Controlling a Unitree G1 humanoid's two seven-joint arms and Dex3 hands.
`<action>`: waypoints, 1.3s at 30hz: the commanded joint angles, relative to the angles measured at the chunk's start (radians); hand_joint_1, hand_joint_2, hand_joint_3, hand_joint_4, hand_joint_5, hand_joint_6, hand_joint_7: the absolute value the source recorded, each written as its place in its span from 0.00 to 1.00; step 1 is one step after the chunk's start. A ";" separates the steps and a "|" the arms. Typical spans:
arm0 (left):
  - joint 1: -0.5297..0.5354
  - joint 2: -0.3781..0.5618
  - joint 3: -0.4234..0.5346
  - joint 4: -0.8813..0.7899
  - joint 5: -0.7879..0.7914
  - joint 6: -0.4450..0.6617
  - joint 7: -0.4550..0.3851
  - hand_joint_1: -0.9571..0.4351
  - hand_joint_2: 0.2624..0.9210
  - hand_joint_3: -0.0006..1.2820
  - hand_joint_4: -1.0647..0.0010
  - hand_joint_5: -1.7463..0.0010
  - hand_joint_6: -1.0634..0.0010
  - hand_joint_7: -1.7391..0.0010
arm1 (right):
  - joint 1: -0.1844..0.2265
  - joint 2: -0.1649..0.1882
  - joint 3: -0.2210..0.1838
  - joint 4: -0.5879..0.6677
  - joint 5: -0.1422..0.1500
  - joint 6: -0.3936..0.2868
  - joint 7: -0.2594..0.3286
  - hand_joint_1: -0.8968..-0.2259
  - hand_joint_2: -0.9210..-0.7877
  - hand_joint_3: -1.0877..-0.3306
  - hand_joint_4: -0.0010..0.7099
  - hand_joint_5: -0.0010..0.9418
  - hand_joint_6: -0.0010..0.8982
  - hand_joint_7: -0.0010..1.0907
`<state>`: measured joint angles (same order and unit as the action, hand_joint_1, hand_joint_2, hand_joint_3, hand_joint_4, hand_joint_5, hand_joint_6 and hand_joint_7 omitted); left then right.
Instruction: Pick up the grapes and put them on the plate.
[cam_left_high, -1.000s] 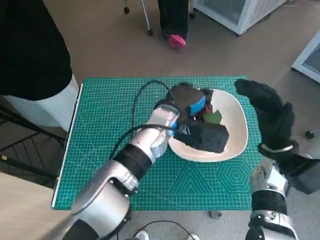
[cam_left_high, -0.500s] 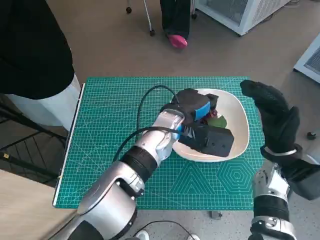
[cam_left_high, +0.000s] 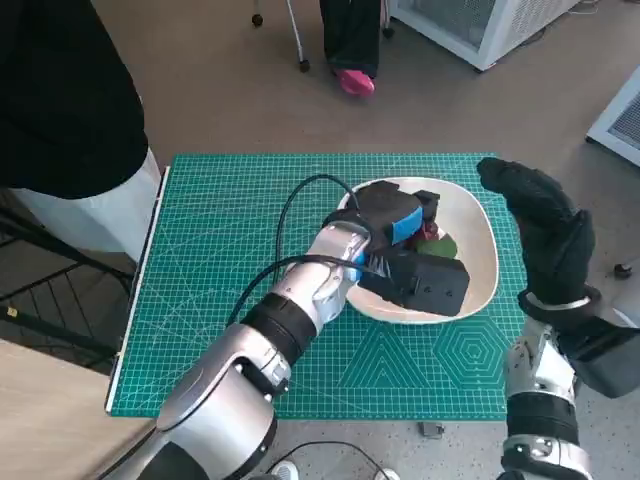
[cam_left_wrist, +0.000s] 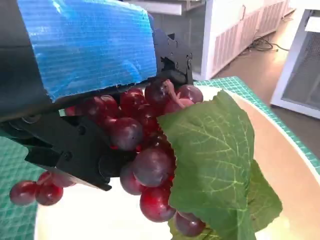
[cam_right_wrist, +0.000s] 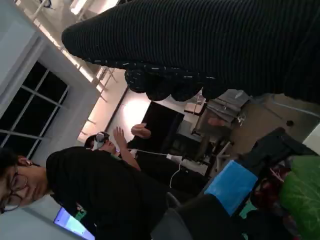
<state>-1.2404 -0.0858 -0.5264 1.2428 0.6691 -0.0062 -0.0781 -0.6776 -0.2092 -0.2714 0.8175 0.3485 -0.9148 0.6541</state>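
Head view: a green cutting mat (cam_left_high: 230, 260) covers the small table in the middle of the frame. A cream plate (cam_left_high: 480, 250) sits right of centre on it. The left arm rises from the lower left, and the left hand (cam_left_high: 385, 215), black with blue tape, is over the plate. Just right of that hand a bit of the grapes (cam_left_high: 428, 234) and their green leaf (cam_left_high: 440, 246) shows inside the plate's rim. At the right edge the right hand (cam_left_high: 545, 235), in its black glove, is raised beside the plate with its fingers open and nothing in them. A person in black fills the upper left corner, and a pink shoe (cam_left_high: 355, 82) shows at the top centre.

Left wrist view: the left hand's (cam_left_wrist: 95, 75) taped back fills the upper left. Its black fingers (cam_left_wrist: 75, 150) are closed around the bunch of dark red grapes (cam_left_wrist: 145, 145) at the centre of the frame. The large leaf (cam_left_wrist: 215, 155) hangs at the lower right, and the plate (cam_left_wrist: 290, 165) lies under it all. A few grapes of the bunch show at the lower left.

Right wrist view: the gloved right hand (cam_right_wrist: 210, 45) forms a dark band across the top; its grasp cannot be told from here. A person (cam_right_wrist: 95, 195) in black sits at the lower left. The blue tape of the left hand (cam_right_wrist: 231, 184) and the green leaf (cam_right_wrist: 300, 192) show at the lower right.
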 joint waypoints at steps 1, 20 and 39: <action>-0.017 -0.004 0.021 -0.001 -0.032 -0.009 -0.021 0.84 0.97 0.19 0.53 0.21 0.73 0.51 | 0.019 0.002 0.006 0.010 -0.002 0.014 -0.003 0.69 0.00 0.68 0.38 0.00 0.29 0.00; 0.000 0.021 -0.003 0.003 -0.025 -0.059 0.008 0.14 1.00 0.29 0.84 0.99 0.81 0.89 | 0.001 0.001 0.013 0.054 -0.005 -0.008 0.007 0.66 0.00 0.69 0.39 0.00 0.29 0.00; 0.055 0.129 0.042 -0.062 -0.063 -0.122 0.045 0.18 1.00 0.39 0.86 1.00 0.81 0.95 | -0.033 0.005 0.014 0.110 -0.005 -0.026 0.022 0.66 0.00 0.70 0.39 0.00 0.29 0.00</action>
<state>-1.2098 0.0017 -0.5022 1.2182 0.6218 -0.1084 -0.0490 -0.7046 -0.2077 -0.2596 0.9049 0.3490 -0.9380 0.6685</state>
